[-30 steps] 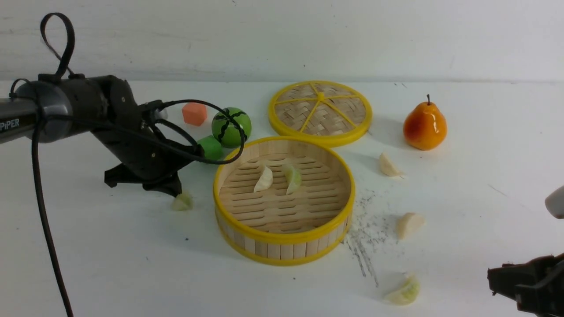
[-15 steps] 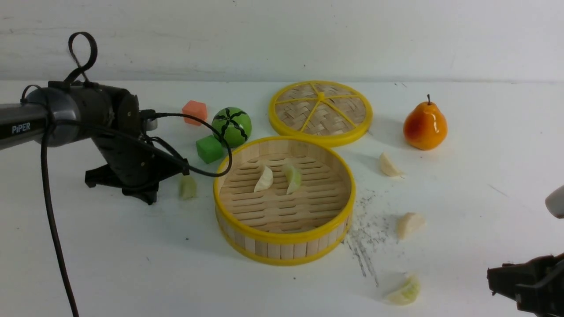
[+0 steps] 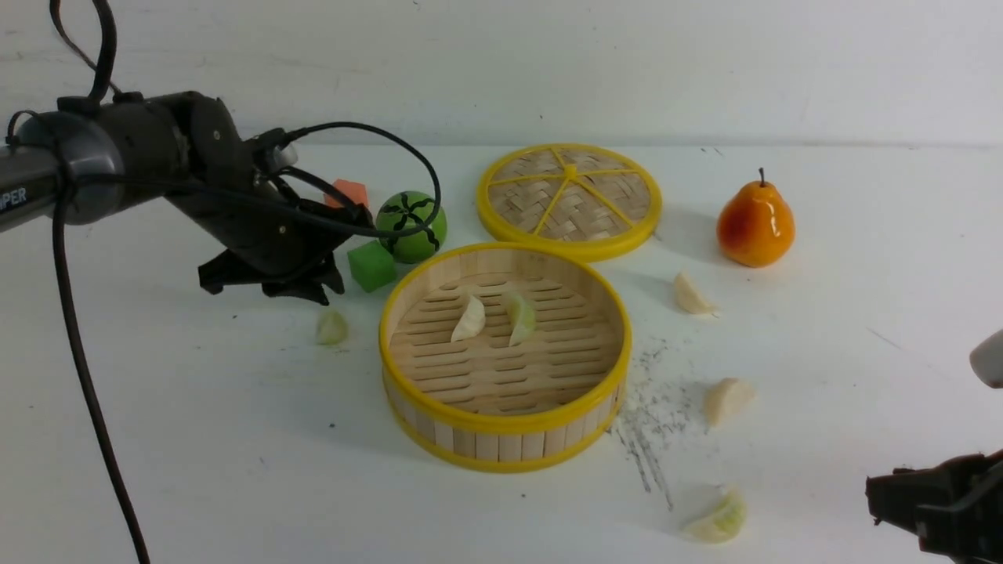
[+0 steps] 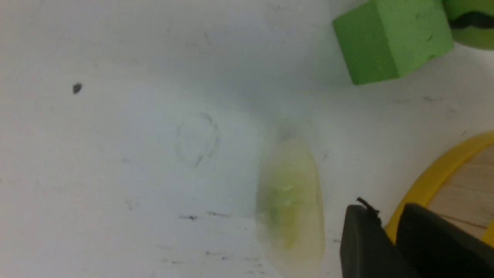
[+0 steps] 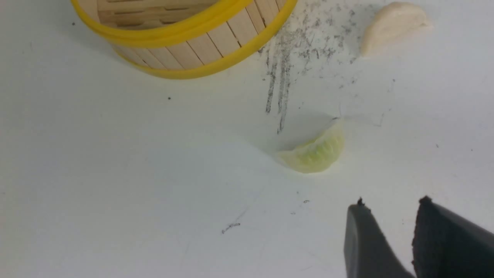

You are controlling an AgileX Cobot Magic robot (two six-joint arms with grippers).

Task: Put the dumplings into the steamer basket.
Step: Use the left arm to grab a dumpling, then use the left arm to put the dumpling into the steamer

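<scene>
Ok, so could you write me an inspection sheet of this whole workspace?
Surface: white table, grey scuff marks.
Job's things: steamer basket holds two dumplings, one white, one green; four lie outside: green dumpling at its left, two white and one green at its right.
Clutter: woven lid, pear, green cube, orange cube, striped green ball.
Grippers: left gripper near the left green dumpling, empty, jaw gap unclear; right gripper open, empty.
Cables: black cable hangs off the left arm.
Surroundings: white wall.

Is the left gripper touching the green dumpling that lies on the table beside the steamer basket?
Apart. In the left wrist view, a strip of white table shows between the left gripper and the green dumpling.
</scene>
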